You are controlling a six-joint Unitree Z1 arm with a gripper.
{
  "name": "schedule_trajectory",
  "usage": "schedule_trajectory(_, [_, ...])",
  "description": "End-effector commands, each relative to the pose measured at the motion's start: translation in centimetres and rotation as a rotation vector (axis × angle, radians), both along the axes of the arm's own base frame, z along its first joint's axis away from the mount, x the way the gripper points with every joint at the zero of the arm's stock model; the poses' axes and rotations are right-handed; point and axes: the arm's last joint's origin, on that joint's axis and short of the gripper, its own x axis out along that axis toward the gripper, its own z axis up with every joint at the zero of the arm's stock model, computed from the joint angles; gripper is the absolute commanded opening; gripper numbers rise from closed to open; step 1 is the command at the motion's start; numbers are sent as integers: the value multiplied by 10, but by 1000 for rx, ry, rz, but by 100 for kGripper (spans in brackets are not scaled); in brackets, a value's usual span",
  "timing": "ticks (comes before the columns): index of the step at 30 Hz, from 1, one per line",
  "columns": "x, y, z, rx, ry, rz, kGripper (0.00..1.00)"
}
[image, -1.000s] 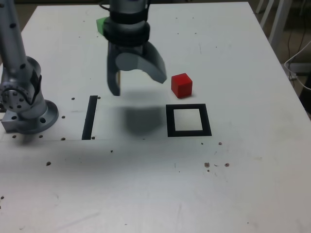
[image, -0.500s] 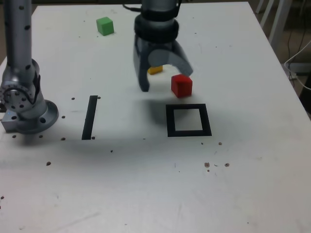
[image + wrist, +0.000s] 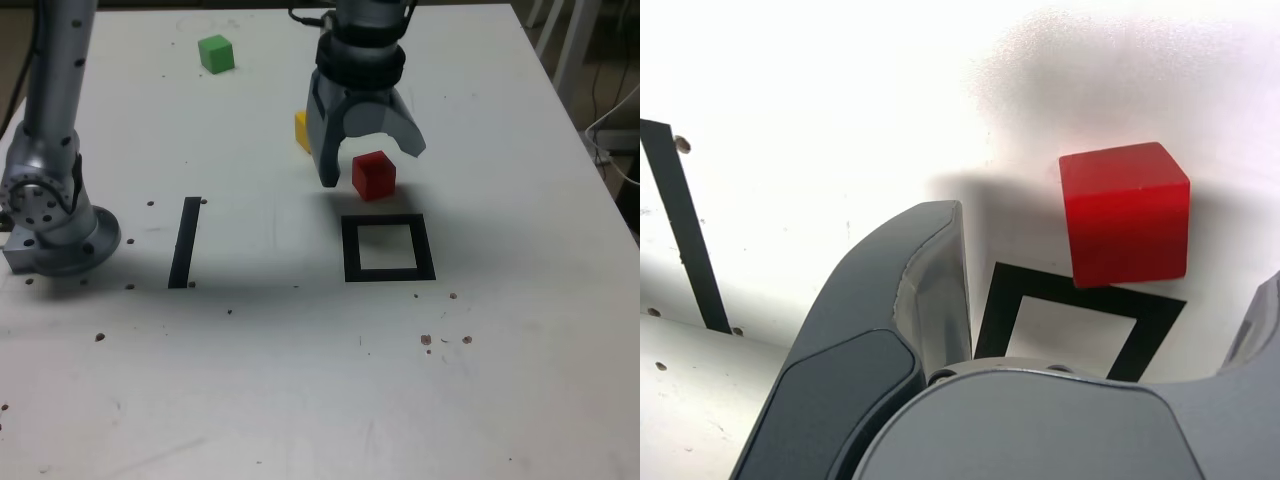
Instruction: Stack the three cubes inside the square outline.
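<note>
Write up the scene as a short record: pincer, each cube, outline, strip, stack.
pincer: open, nothing held, above the table near the red cube
red cube: on the table, just beyond the outline in the exterior view
yellow cube: partly hidden behind the pincer in the exterior view
green cube: far part of the table, toward the exterior view's left
square outline: flat on the table, no cube inside
black strip: between the arm's base and the outline
stack: not started
</note>
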Motion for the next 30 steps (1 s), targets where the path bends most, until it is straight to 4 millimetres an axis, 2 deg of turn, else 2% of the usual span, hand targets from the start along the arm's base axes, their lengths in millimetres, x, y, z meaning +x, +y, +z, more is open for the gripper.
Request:
schedule_trajectory(1, [6, 2, -6, -7, 14, -2, 97])
schedule_trajectory(9, [18, 6, -21, -24, 44, -14, 93])
schedule_trajectory(15, [25, 8, -31, -43, 67, -27, 85])
schedule_trajectory(19, [28, 9, -35, -43, 76, -34, 71])
schedule_trajectory(22, [29, 9, -35, -31, 78, -40, 52])
schedule_trajectory(25, [29, 8, -34, -23, 78, -46, 39])
schedule_trajectory(27, [29, 7, -34, -21, 80, -49, 35])
schedule_trajectory(30, [28, 6, -34, -22, 84, -53, 35])
